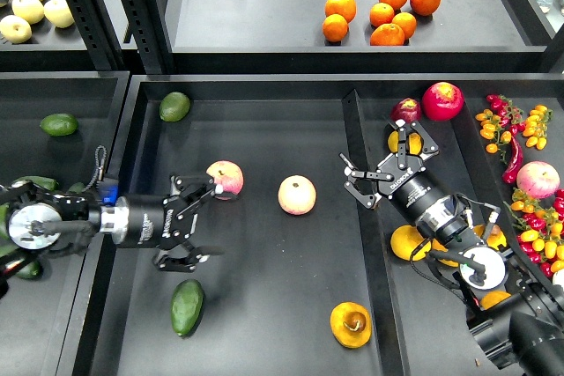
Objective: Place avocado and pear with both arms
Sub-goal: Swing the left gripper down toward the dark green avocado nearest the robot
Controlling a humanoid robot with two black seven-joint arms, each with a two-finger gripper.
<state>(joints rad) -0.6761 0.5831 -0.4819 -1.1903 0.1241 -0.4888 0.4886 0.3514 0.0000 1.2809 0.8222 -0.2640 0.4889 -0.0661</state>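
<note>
The avocado (187, 306), dark green and elongated, lies at the front left of the middle tray (282, 261). The pear (351, 324), orange-yellow with a brown hollow, lies at the front right of the same tray. My left gripper (199, 223) is open and empty. It points right and sits between a pink-blushed apple (226, 177) and the avocado, a little above the avocado. My right gripper (384, 154) is open and empty over the divider between the middle and right trays, far from the pear.
A second blushed apple (297, 195) sits mid-tray and a rounder light green fruit (174, 106) at the back left. The left bin holds avocados (58, 123). The right tray holds yellow fruit and red fruit, and the tray beyond it small tomatoes (511, 129). Oranges (388, 15) lie on the shelf.
</note>
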